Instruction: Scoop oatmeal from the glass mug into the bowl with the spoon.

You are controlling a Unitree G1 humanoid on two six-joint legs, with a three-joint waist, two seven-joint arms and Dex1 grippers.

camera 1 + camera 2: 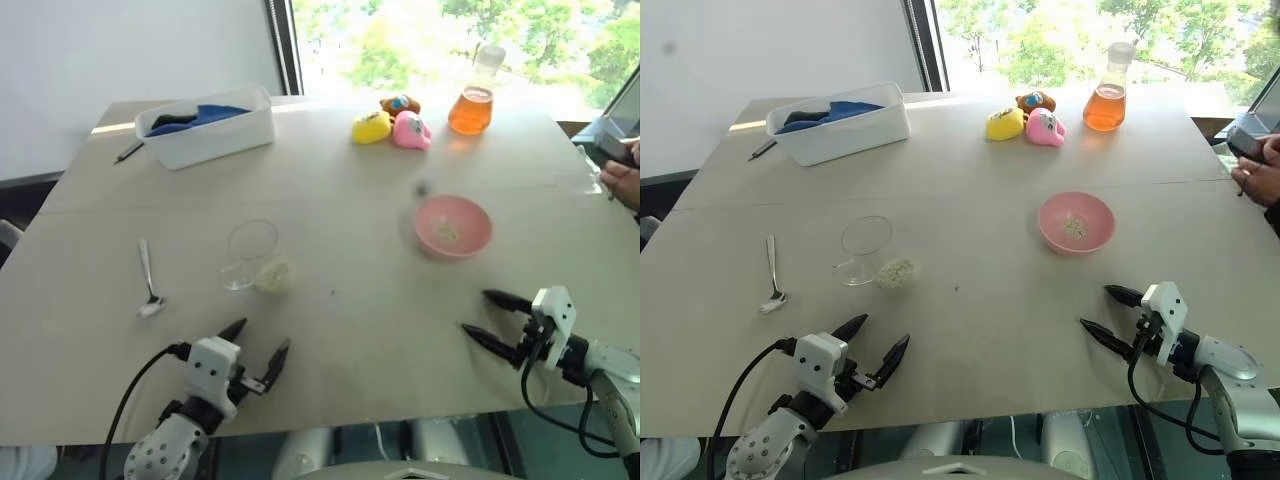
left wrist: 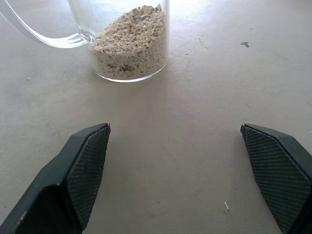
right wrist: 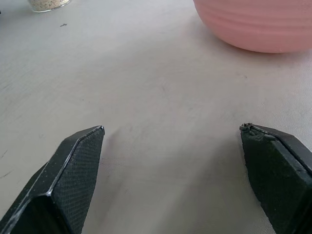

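A: On the table [image 1: 970,330], near the left edge: one spoon [image 1: 772,275], lying flat, untouched. Just beside it, toward the middle: one mug [image 1: 868,250], standing upright, oatmeal [image 1: 896,271] heaped inside it. Further right: one bowl [image 1: 1075,222], with a few flakes already inside.

B: And the claws?

A: Two, both spread wide, both empty. Left gripper [image 1: 872,352] hovered low at the near edge, pointed at the mug. Right gripper [image 1: 1108,312] hovered near the bowl, well short of it.

B: Step in hand, then?

A: Most likely fetching the spoon with the left. Best gripped across the thin handle, well back from the oval end, jaws narrowed first and kept low. Worth steadying the mug before any scooping.

B: Anything else counted?

A: One tub [image 1: 845,125], one flask [image 1: 1106,100], three small toys [image 1: 1028,120], one pen [image 1: 763,149].
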